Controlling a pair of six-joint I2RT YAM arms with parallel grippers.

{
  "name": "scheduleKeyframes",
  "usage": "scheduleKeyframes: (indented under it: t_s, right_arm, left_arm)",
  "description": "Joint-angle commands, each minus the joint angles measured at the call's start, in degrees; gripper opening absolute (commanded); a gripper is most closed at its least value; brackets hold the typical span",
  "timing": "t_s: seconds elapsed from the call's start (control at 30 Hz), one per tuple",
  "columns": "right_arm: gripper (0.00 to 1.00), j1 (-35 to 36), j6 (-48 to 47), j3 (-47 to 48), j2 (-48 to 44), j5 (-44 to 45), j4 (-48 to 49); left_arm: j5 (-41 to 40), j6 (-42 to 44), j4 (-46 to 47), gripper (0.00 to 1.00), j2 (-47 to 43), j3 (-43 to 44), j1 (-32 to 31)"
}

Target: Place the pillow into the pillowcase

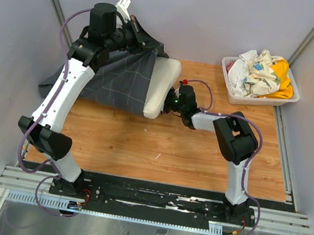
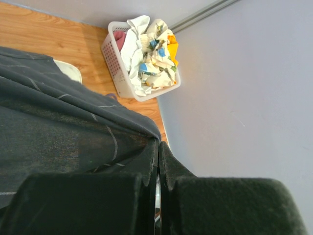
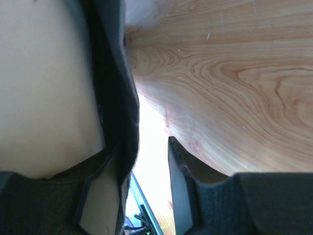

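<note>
I am observing the left gripper [image 2: 157, 149] pinching the pillowcase [image 2: 68, 132] edge, jaws closed. The pillow [image 2: 69, 72] is peeking out beyond; a basket [image 2: 113, 61] of cloths [image 2: 149, 54] is sitting against the wall [image 2: 234, 98].

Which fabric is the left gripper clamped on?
The dark grey grid-checked pillowcase, pinched in the shut left gripper. The white, yellow and patterned cloths lie bunched in the basket, away from both arms.

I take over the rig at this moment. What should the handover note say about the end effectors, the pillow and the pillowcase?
Left end effector: shut on the pillowcase edge, lifted at the far left.
Right end effector: open, at the pillow's bare end.
Done: pillow partly inside the pillowcase.
Left to do: push in the right end that sticks out.
</note>
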Motion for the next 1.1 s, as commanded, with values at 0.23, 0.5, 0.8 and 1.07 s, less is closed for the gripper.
scheduleKeyframes:
  t_s: [0.23, 0.5, 0.8, 1.07]
  right_arm:
    - [0.03, 1.97, 5.21, 4.09, 2.95, -2.54, 8.27]
    - [0.00, -0.59, -5.47, -4.59, -12.93, -3.99, -8.05]
    - [0.01, -9.39, -27.96, 3.07, -36.06, 1.79, -47.56]
    - [0.01, -16.68, -35.93, 31.74, -35.70, -0.63, -66.31]
  left_arm:
    - [4.49, -1.16, 7.26, 0.00, -3.21, 0.88, -0.80]
    - [2.70, 1.16, 5.39, 0.00, -3.36, 1.95, -0.38]
    - [3.72, -1.02, 6.94, 0.00, -2.25, 5.04, 1.94]
    - [6.58, -8.68, 16.40, 0.00, -1.75, 5.33, 4.83]
